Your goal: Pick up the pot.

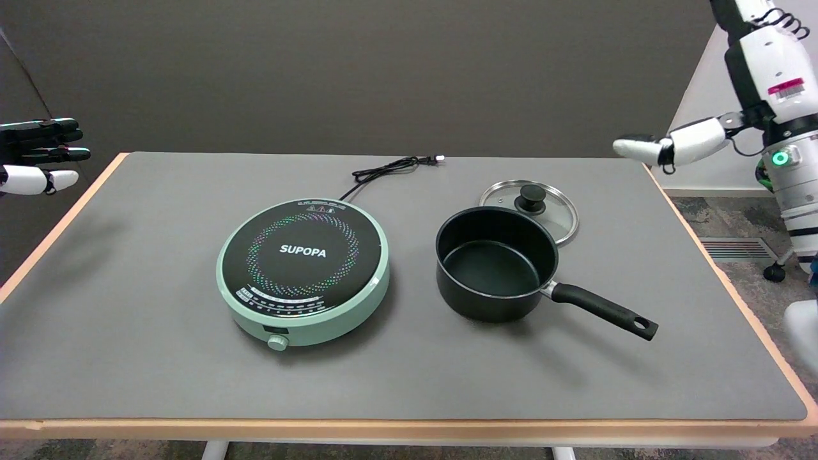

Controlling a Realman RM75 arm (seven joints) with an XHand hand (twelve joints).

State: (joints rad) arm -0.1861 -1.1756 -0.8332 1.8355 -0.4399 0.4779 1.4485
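Note:
The black pot (495, 262) stands empty on the grey table (409, 377), right of centre. Its black handle (604, 310) points toward the near right. My right hand (763, 64) hangs in the air past the table's far right corner, well above and away from the pot. The upper part of the hand runs out of the picture's top. Its white thumb (671, 144) sticks out to the left, clear of the palm. It holds nothing.
A glass lid (559, 214) with a black knob lies just behind the pot. A green induction cooker (303, 271) sits left of the pot, its black cord (390, 169) trailing to the far edge. The idle left hand (38, 153) hovers at the upper left.

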